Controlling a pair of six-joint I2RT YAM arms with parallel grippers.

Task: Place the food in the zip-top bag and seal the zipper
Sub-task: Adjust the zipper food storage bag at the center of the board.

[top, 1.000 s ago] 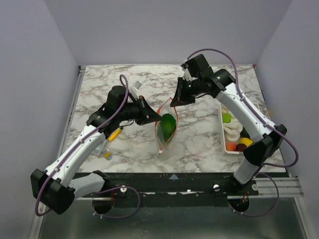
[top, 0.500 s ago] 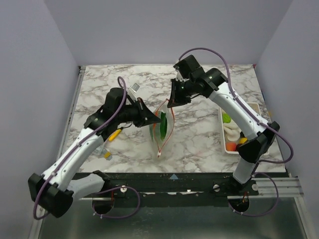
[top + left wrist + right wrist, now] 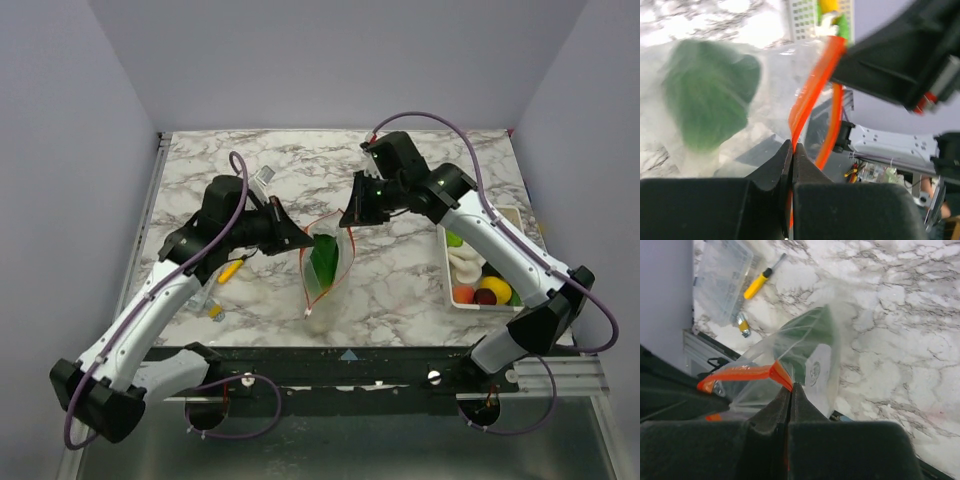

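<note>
With left gripper (image 3: 297, 238) and right gripper (image 3: 350, 217) each clamped on the zipper (image 3: 809, 90), I hold the mouth spread between them; unbagged food (image 3: 492, 290) lies in the tray (image 3: 466, 306), nearer the right arm.

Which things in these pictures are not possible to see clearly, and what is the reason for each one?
Top view: the right arm covers part of the tray; its food pieces are too small to name.
Left wrist view: the green vegetable inside the bag is blurred; the top edge cuts off the tray.
Top view: the small yellow object beside the left arm is too small to identify.
</note>
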